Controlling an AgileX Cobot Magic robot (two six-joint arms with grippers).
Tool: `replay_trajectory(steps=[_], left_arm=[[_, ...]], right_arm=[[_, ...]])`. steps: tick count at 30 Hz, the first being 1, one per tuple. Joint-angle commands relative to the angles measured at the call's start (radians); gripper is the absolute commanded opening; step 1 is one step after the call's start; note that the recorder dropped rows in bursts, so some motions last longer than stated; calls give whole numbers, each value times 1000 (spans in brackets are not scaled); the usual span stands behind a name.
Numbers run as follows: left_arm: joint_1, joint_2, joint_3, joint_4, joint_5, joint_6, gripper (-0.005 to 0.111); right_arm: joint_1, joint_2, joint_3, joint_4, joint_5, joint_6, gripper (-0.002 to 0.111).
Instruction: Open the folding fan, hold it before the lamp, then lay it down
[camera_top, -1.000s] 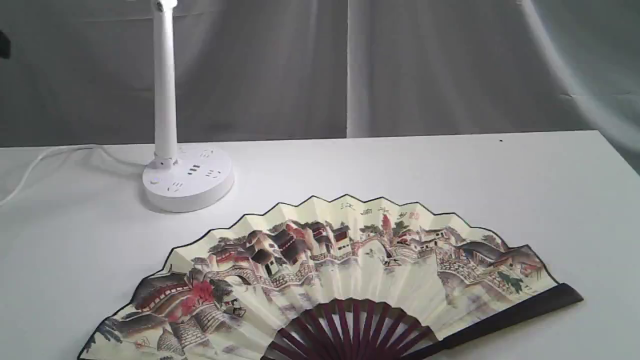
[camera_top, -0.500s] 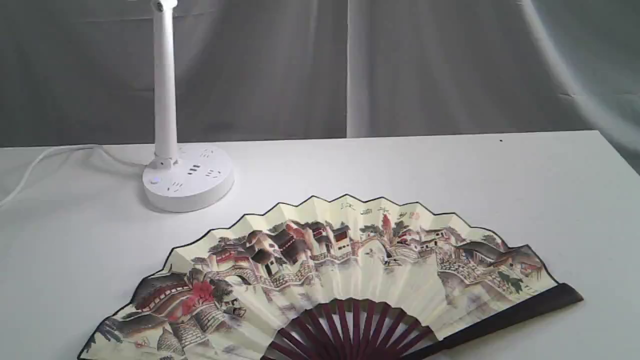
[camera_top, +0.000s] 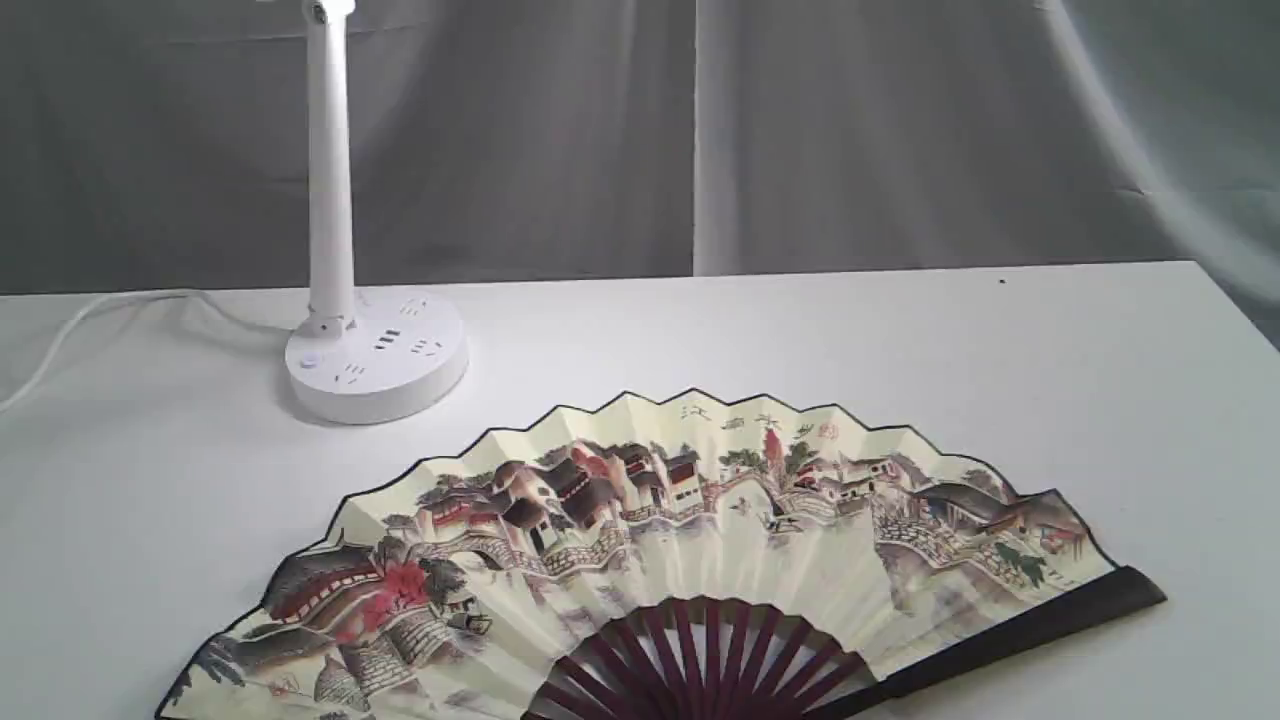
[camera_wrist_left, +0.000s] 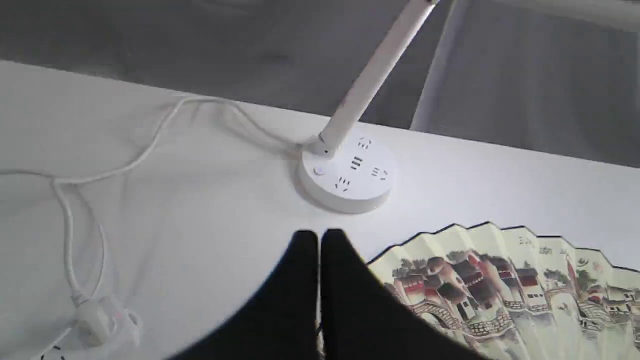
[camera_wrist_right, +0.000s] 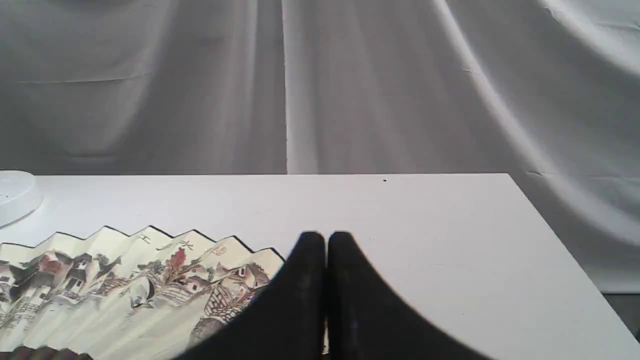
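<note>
Grey backdrop cloth (camera_top: 900, 130) hangs in soft folds behind everything, with one paler seam running down near the middle. White desk (camera_top: 900, 340) fills the lower part of the exterior view, lit brightest around its centre. Folding fan (camera_top: 700, 520) lies fully spread and flat on the desk at the near side, painted face up: cream pleats, village houses, arched bridges, red trees, a line of characters near the scalloped top edge. Maroon ribs (camera_top: 700, 660) radiate from a pivot cut off by the lower edge of the exterior view; a dark guard (camera_top: 1030, 625) runs out along the fan's right end. Lamp (camera_top: 330, 180) stands upright at the far left of the desk, its slim pole rising out of view and its round base (camera_top: 375, 365) showing several socket slots; base and fan edge are near but apart. Left hand (camera_wrist_left: 319, 240) is raised high above the desk, out of the exterior view, black fingers pressed together with only a hairline seam, gripping nothing. Right hand (camera_wrist_right: 326, 240) points forward from the near side, also out of the exterior view, likewise closed and empty. White cord (camera_wrist_left: 150, 145) loops from the lamp base across the desk to a plug (camera_wrist_left: 95, 317).
</note>
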Motion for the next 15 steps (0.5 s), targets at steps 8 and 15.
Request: replay_trajectory(steps=[8, 15], left_arm=[[2, -350, 222, -171, -75, 62, 0], [2, -525, 360, -186, -134, 115, 0]], right_arm=[[-2, -3, 4, 6, 2, 0, 0], [-2, -3, 4, 6, 2, 5, 0]])
